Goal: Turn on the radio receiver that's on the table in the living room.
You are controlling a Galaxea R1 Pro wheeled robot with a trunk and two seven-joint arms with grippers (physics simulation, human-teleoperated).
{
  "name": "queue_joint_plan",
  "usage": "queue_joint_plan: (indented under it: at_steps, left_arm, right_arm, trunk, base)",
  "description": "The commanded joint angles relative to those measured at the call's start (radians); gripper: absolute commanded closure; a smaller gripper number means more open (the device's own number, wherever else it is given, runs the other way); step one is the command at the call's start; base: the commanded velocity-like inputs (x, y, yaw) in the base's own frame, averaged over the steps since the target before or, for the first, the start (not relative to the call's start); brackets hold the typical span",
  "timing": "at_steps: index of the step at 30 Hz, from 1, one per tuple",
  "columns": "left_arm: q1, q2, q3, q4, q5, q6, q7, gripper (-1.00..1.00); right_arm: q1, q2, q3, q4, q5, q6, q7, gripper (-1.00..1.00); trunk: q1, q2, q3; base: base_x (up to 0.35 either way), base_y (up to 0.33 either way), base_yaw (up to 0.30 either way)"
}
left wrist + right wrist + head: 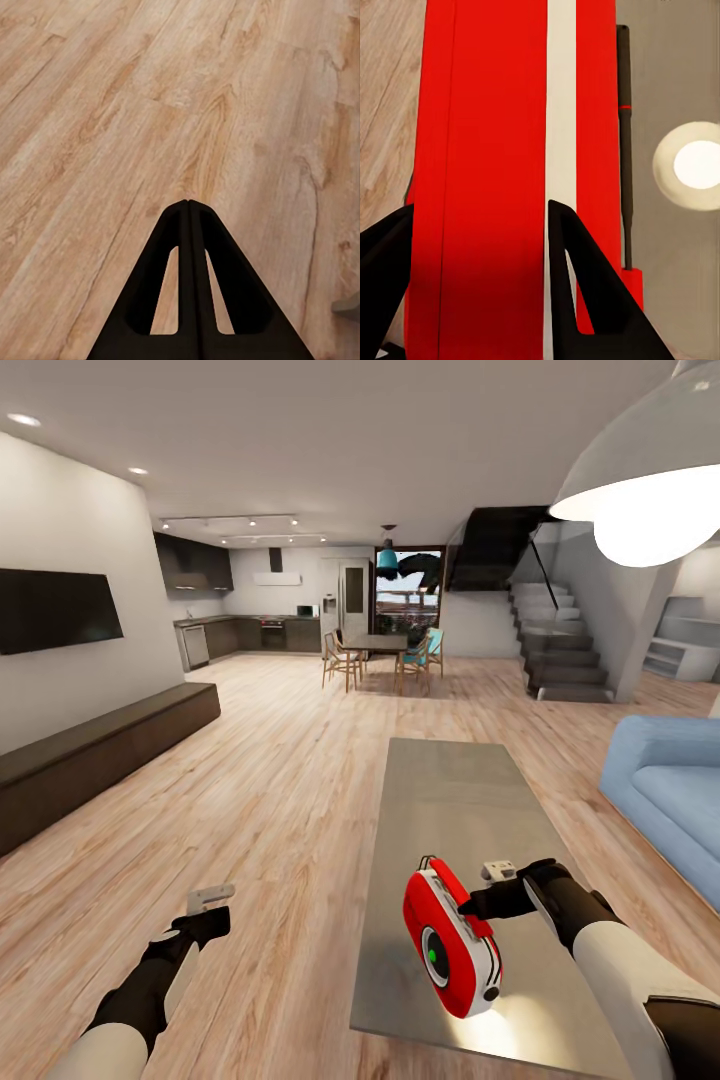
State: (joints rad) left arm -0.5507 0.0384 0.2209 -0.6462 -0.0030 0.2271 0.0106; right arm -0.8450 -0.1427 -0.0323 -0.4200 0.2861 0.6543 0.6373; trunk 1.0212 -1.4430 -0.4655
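Right pincer (470, 908) clamps the radio receiver (452, 944) above the table (450, 800).

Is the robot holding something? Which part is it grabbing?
Yes. The right gripper holds the red radio by its body, one finger on each side, lifted above the table. The left gripper is shut and holds nothing.

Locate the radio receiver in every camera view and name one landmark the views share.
Head view: the radio receiver sits low and centre-right, over the near end of the table, at the right gripper.
Left wrist view: not in it; wooden floor beyond shut fingers.
Right wrist view: red body between the fingers.
Shared landmark: the wooden floor.
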Motion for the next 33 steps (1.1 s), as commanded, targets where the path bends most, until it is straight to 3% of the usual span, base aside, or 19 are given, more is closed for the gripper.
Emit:
queue_joint_plan:
  at_steps: [1,9,14,26,33]
  left_arm:
    - [0.000,0.000,0.000,0.000,0.000,0.000,0.000,1.00]
    - [0.000,-0.001,-0.001,0.000,0.000,0.000,0.001,1.00]
    - [0.000,0.000,0.000,0.001,0.000,0.000,-0.001,1.00]
    - [0.000,-0.002,-0.002,0.002,0.000,0.000,0.001,1.00]
    - [0.000,-0.002,-0.002,0.002,0.000,0.000,0.000,1.00]
  right_arm:
    - [0.000,0.000,-0.001,0.000,-0.007,0.001,0.001,1.00]
    - [0.000,0.000,-0.001,0.000,-0.007,0.001,0.002,1.00]
    - [0.000,0.000,-0.001,0.000,-0.007,0.001,0.005,1.00]
    - [0.000,0.000,-0.001,0.000,-0.007,0.001,0.005,1.00]
    - [0.000,0.000,-0.001,0.000,-0.007,0.001,0.005,1.00]
  trunk:
    - [0.004,-0.007,-0.003]
    - [0.034,-0.063,-0.028]
    - [0.034,-0.063,-0.028]
    - [0.080,-0.147,-0.066]
    - [0.084,-0.154,-0.069]
  base:
    - [0.000,0.000,0.000]
    - [0.000,0.000,0.000]
    - [0.000,0.000,0.000]
    - [0.000,0.000,0.000]
    - [0.000,0.000,0.000]
